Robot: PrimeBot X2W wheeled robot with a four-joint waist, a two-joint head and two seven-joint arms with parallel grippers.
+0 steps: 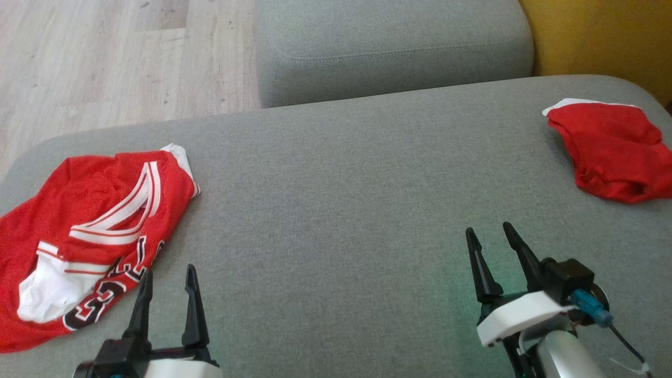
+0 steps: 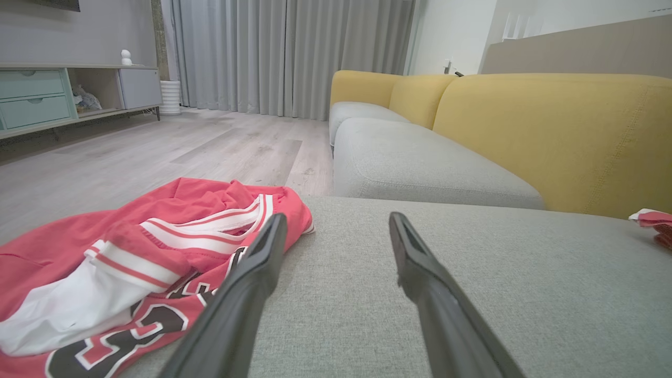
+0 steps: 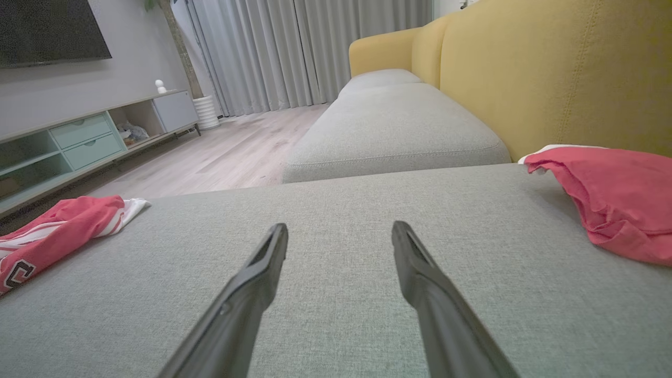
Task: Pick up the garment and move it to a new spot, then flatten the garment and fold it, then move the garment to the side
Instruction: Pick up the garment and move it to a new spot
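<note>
A red jersey (image 1: 89, 231) with white trim and dark lettering lies crumpled at the left end of the grey cushion (image 1: 341, 199). It also lies at lower left in the left wrist view as the jersey (image 2: 131, 262), and at far left in the right wrist view as the jersey (image 3: 58, 231). My left gripper (image 1: 168, 273) is open just right of the jersey's near edge, its left finger (image 2: 247, 283) over the cloth's edge. My right gripper (image 1: 488, 230) is open over bare cushion, holding nothing. A second red garment (image 1: 614, 152) lies bunched at the cushion's far right.
Another grey seat cushion (image 1: 394, 47) adjoins the far side, with the yellow sofa back (image 3: 551, 73) on the right. Wooden floor (image 1: 105, 58) lies beyond the cushion's left and far edges. A TV cabinet (image 3: 79, 142) and curtains (image 2: 289, 52) stand farther off.
</note>
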